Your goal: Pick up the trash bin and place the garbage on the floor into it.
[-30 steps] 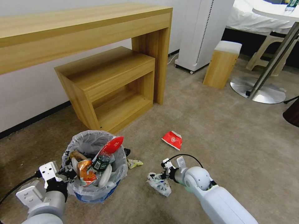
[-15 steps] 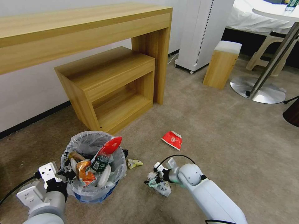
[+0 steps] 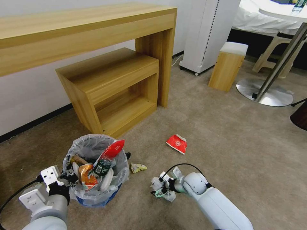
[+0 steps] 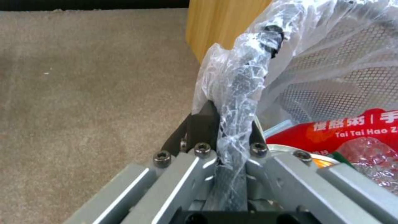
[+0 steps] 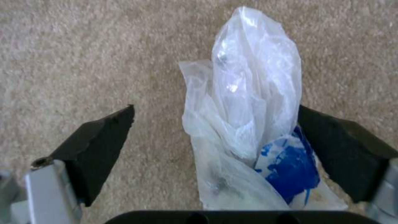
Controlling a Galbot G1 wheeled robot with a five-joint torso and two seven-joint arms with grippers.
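Note:
The trash bin (image 3: 96, 195), blue with a whitish bag liner (image 4: 244, 71), stands on the beige floor (image 3: 224, 137), holding a red wrapper (image 3: 112, 149), a green-labelled bottle (image 3: 103, 166), an orange packet and a white slipper. My left gripper (image 3: 68, 177) is shut on its near rim, pinching the liner (image 4: 226, 124). My right gripper (image 3: 159, 189) is low over a crumpled clear plastic bag with a blue-white cup (image 5: 290, 161) inside. It is open, with the bag (image 5: 248, 93) between its fingers (image 5: 99, 137). A red wrapper (image 3: 176, 143) and a small yellowish wrapper (image 3: 138, 167) lie on the carpet.
A wooden desk (image 3: 96, 28) with a low shelf unit (image 3: 115, 92) stands just behind the bin. Farther right are a white appliance (image 3: 208, 35), a wooden stool (image 3: 228, 65) and a round table's metal base (image 3: 265, 92).
My right gripper has moved left and down over the crumpled plastic bag. The bin and left gripper have barely shifted.

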